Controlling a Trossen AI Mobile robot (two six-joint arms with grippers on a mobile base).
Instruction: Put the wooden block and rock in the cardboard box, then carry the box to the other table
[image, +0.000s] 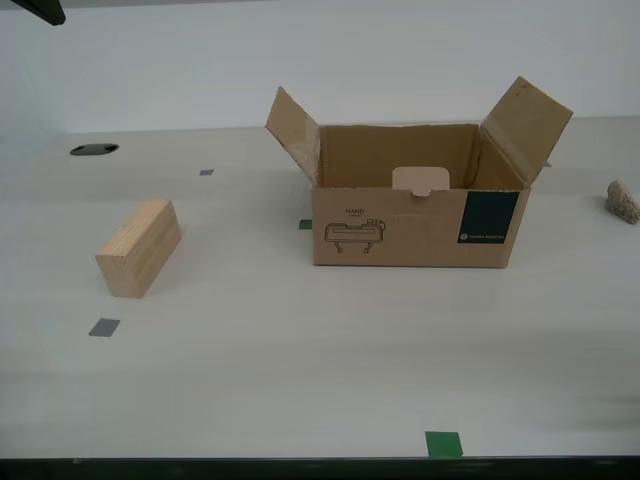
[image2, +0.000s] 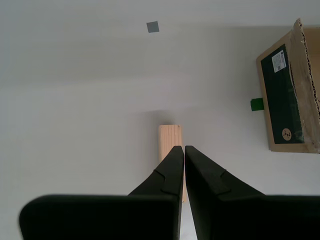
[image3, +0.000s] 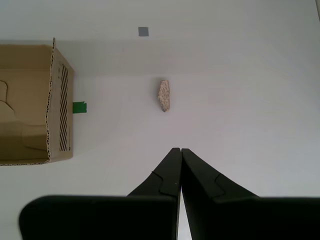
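both grippers closed on nothing: second gripper (image2: 180, 148) above light tan wooden block (image2: 170, 137), first gripper (image3: 176, 149) short of small lumpy pinkish-tan rock (image3: 164, 95). brown open-flapped cardboard box (image: 418, 210) between them, block at exterior view's left, rock far right. risk: descending without opening, knocking block or rock aside. raised flaps likely to snag arms. grey tape square (image: 104, 327) nearby.

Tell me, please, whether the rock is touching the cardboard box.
Apart. The first wrist view shows bare tabletop between the rock and the cardboard box, and the exterior view shows the same gap.
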